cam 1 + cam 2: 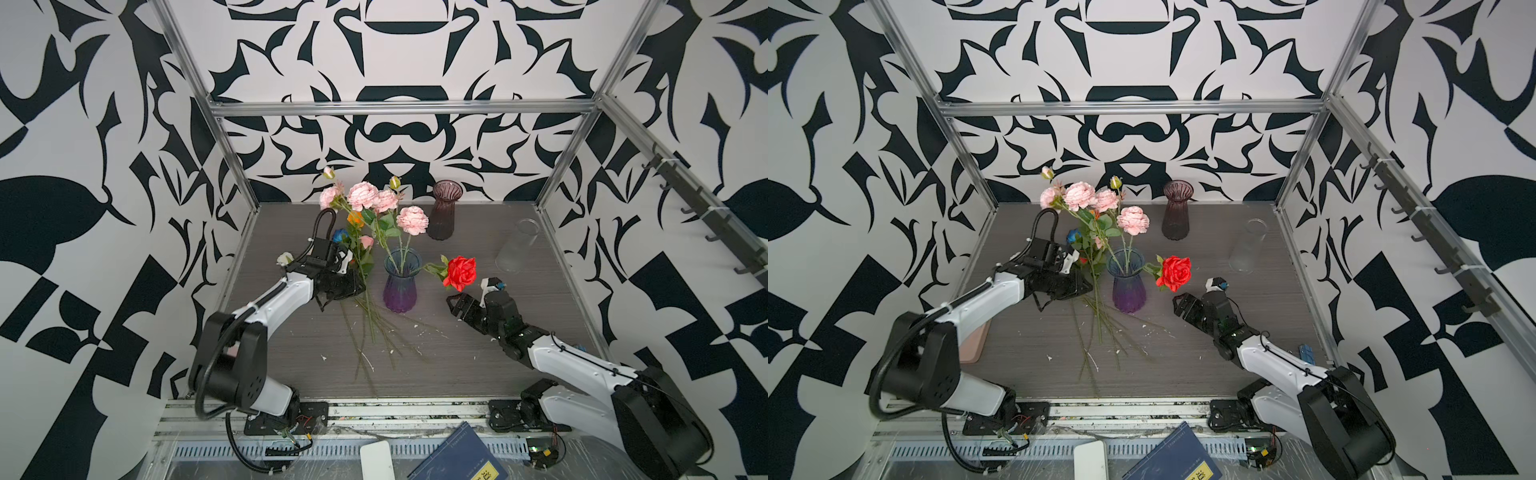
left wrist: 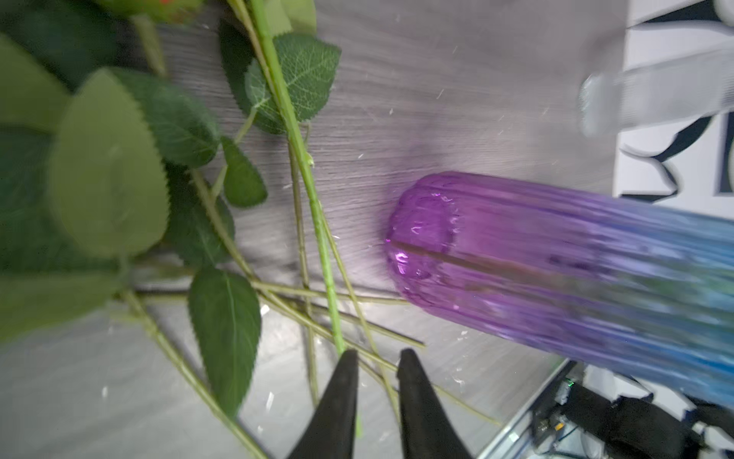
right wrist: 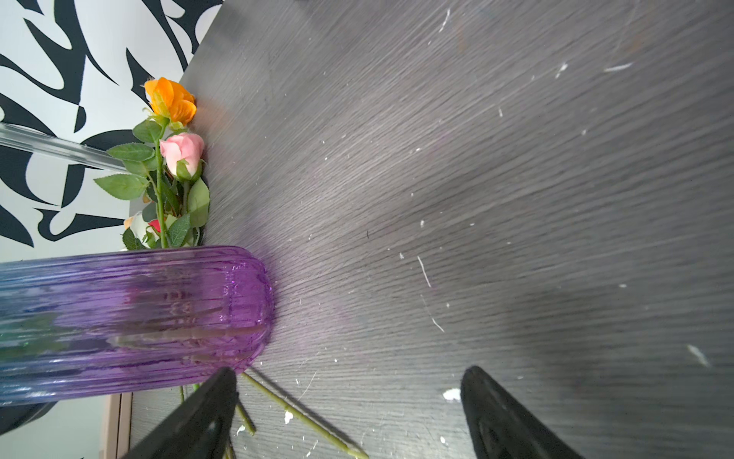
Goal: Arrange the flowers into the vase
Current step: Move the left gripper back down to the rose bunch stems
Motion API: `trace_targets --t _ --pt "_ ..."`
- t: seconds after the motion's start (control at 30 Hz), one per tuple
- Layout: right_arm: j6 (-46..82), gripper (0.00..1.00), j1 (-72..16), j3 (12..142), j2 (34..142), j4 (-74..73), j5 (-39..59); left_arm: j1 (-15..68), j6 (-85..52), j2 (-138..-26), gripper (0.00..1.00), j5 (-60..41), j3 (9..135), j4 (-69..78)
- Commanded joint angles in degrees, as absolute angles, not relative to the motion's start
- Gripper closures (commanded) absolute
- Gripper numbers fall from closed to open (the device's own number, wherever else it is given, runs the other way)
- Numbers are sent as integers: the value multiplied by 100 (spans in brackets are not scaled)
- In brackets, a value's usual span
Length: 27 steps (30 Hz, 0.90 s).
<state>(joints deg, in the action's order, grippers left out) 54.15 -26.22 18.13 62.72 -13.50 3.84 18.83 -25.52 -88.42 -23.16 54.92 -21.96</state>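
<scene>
Since the left claw point(image 2: 377, 353) sat nearly together about one stem point(image 2: 313, 190), grip uncertain, the right claw point(image 3: 351, 369) apart, lifting might drag tangled stems point(image 2: 304, 254) against the vase point(image 2: 516, 254).

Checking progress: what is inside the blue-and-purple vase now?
The pink spray and the red rose stand with stems in the vase, the rose leaning over its rim. Tinted ribbed glass obscures their lower ends.
</scene>
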Motion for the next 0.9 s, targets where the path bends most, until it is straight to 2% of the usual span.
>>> trace_targets --t 0.0,0.17,0.37,0.4,0.47,0.53,0.73,0.87 --pt "5440 8 -2615 1830 6271 -1402 299 1846 -2591 -9193 80 -2401 5821 -1930" --pt "5397 8 -2617 1850 6223 -1349 273 1783 -2627 -9477 81 -2175 5944 -1978" --pt "5362 8 -2612 1937 6371 -1393 338 1510 -3078 -9097 83 -1356 5476 -2402" --pt "5353 8 -2619 1959 6395 -1391 343 1465 -3092 -8961 82 -1295 5346 -2408" --pt "5339 8 -2619 1980 6444 -1406 360 1404 -3084 -8701 72 -1134 5083 -2391" --pt "5337 8 -2611 1999 6460 -1416 369 1302 -3021 -8524 68 -1091 4884 -2362" --pt "5324 8 -2613 2021 6465 -1406 396 1090 -2899 -8651 75 -1353 4695 -2332" --pt "5342 8 -2617 2025 6459 -1424 394 1090 -2924 -8846 75 -1428 4683 -2241"
